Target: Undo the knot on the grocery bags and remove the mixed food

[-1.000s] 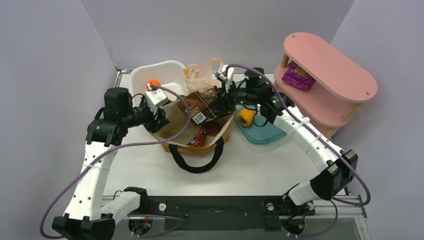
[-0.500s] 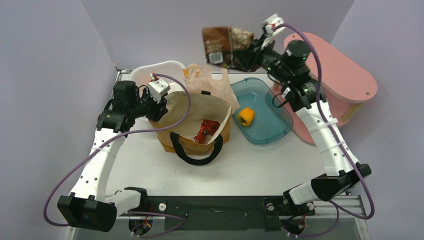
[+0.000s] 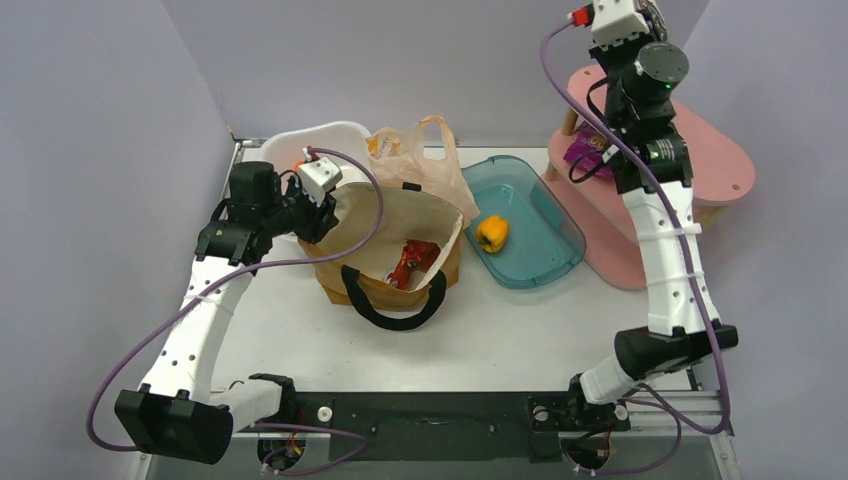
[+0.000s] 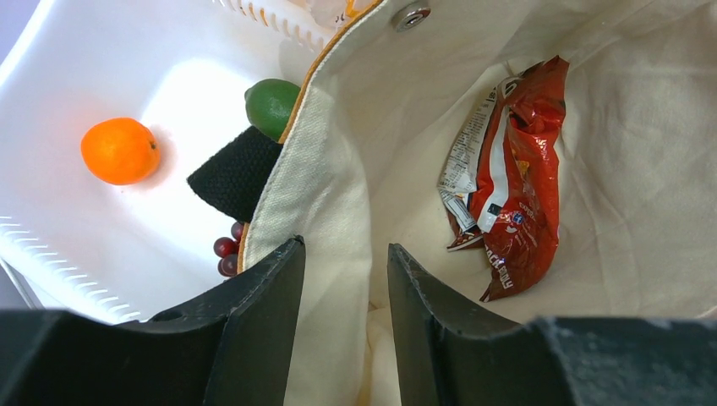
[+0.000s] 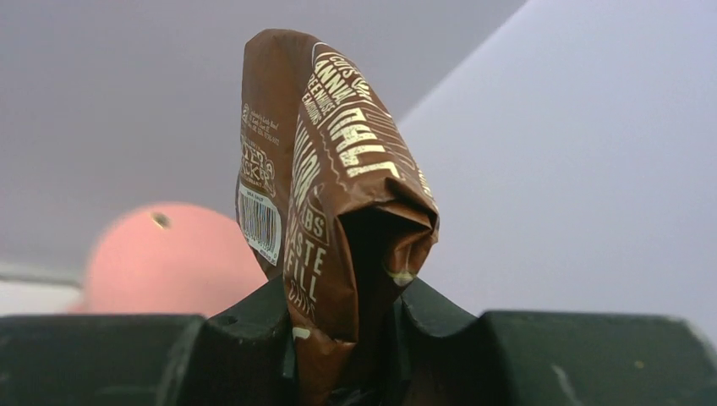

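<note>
The mustard canvas tote (image 3: 400, 292) stands open at the table's middle. My left gripper (image 4: 342, 266) is part open at a fold of its cream-lined left rim, seen from above as the left gripper (image 3: 320, 220). A red Doritos bag (image 4: 511, 186) lies inside the tote. The orange (image 4: 119, 150), green fruit (image 4: 270, 103) and grapes (image 4: 227, 252) sit in the white tub (image 4: 68, 68). My right gripper (image 5: 347, 326) is shut on the dark brown snack bag (image 5: 330, 169), held high; the right arm (image 3: 650, 70) reaches past the frame's top. The peach plastic bag (image 3: 405, 150) slumps behind the tote.
A teal tub (image 3: 545, 255) right of the tote holds the yellow bell pepper (image 3: 491, 232). The pink two-tier shelf (image 3: 690, 150) stands at the far right with a purple packet (image 3: 590, 152) on its lower tier. The tote's black strap (image 3: 390, 318) hangs forward.
The right arm lifted the brown snack bag out of the tote and swung it up and right, above the pink shelf. The left gripper closed in on the tote's rim.
</note>
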Motion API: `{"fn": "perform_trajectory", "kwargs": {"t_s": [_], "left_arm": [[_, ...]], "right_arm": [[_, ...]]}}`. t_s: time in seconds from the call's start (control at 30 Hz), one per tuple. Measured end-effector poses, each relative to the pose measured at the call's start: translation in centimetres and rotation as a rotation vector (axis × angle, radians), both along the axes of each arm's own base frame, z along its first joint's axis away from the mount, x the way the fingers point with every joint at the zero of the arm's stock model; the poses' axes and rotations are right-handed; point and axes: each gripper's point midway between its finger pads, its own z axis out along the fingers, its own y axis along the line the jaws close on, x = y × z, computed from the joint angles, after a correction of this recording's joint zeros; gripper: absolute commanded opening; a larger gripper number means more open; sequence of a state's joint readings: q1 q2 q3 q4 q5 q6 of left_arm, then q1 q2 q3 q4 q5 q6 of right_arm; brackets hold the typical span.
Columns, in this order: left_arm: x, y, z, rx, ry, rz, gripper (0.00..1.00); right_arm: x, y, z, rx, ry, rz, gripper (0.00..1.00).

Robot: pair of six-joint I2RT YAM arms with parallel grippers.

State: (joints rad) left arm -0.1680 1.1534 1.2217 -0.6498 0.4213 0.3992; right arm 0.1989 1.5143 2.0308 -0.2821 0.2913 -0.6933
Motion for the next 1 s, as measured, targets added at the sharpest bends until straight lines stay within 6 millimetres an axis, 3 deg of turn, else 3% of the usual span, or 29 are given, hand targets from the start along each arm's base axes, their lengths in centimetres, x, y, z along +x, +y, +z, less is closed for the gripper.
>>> {"fn": "perform_trajectory", "kwargs": {"t_s": [0.17,0.3,0.37,0.4,0.43,0.6,0.67,0.83,1.0], "left_arm": [[0.0,0.0,0.0,0.001,-0.002,0.001,0.39],[0.1,0.0,0.0,0.004,-0.002,0.004,0.39],[0.2,0.1,-0.1,0.005,0.000,0.005,0.39],[0.2,0.1,-0.1,0.006,0.000,0.006,0.39],[0.2,0.1,-0.1,0.007,0.000,0.007,0.40],[0.2,0.2,-0.2,0.011,0.000,0.011,0.41],[0.3,0.2,-0.2,0.012,0.000,0.012,0.41],[0.3,0.2,-0.3,0.014,0.003,0.011,0.42],[0.5,0.2,-0.6,0.017,0.012,0.010,0.42]], "right_arm": [[4.3,-3.2,-5.7,-0.264,0.233,-0.222,0.00],[7.5,-4.1,-11.2,-0.427,0.452,-0.301,0.00],[8.3,-4.2,-13.3,-0.481,0.537,-0.307,0.05],[8.5,-4.3,-13.9,-0.502,0.564,-0.308,0.12],[8.5,-4.3,-14.1,-0.513,0.580,-0.307,0.15],[7.5,-4.3,-13.8,-0.520,0.619,-0.295,0.55],[7.2,-4.2,-14.1,-0.516,0.640,-0.286,0.67],[6.7,-3.8,-15.3,-0.509,0.699,-0.235,0.79],[6.6,-2.8,-15.7,-0.481,0.708,-0.168,0.82]]}}
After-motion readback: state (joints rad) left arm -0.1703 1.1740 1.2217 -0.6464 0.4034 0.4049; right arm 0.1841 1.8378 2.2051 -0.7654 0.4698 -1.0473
